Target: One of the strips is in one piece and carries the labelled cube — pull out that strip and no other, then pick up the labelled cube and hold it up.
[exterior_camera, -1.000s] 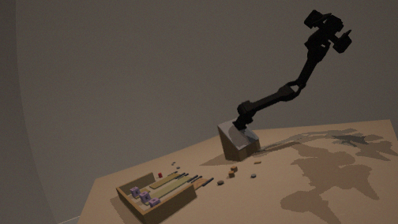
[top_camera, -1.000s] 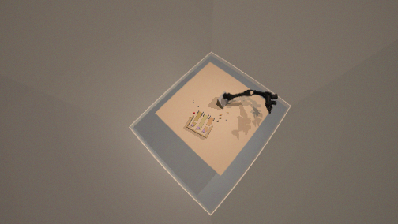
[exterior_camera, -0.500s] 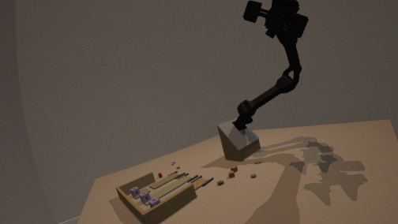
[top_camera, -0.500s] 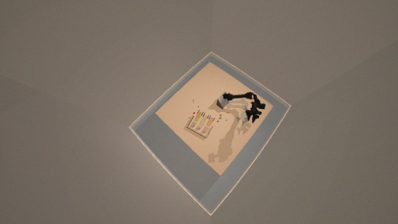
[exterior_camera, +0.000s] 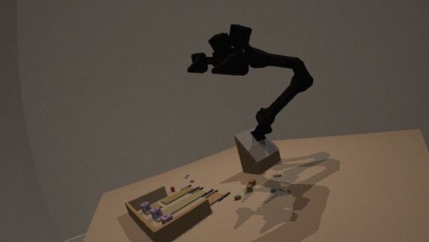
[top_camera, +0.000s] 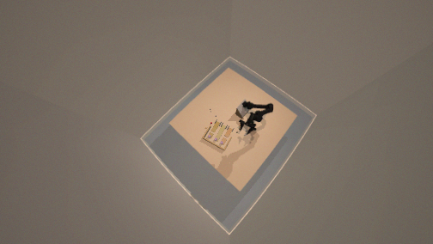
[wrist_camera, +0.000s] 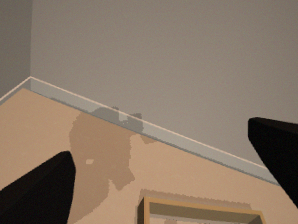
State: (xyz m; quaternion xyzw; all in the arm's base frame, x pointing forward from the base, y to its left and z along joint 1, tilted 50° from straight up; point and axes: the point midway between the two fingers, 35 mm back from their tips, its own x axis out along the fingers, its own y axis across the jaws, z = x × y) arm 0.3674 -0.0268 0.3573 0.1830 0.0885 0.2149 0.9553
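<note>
My gripper is open and empty, high above the table. A wooden tray holds three strips side by side. The left strip and the right strip each show a gap before a short end piece in the top view. The middle strip looks longer and unbroken. Purple cubes sit at the far ends: left cube, middle cube, right cube. Their labels are too small to read.
Dark bars stand at the strips' arm-side ends. A small red block lies beside the tray. Brown blocks and dark pebbles lie between the tray and the arm's base.
</note>
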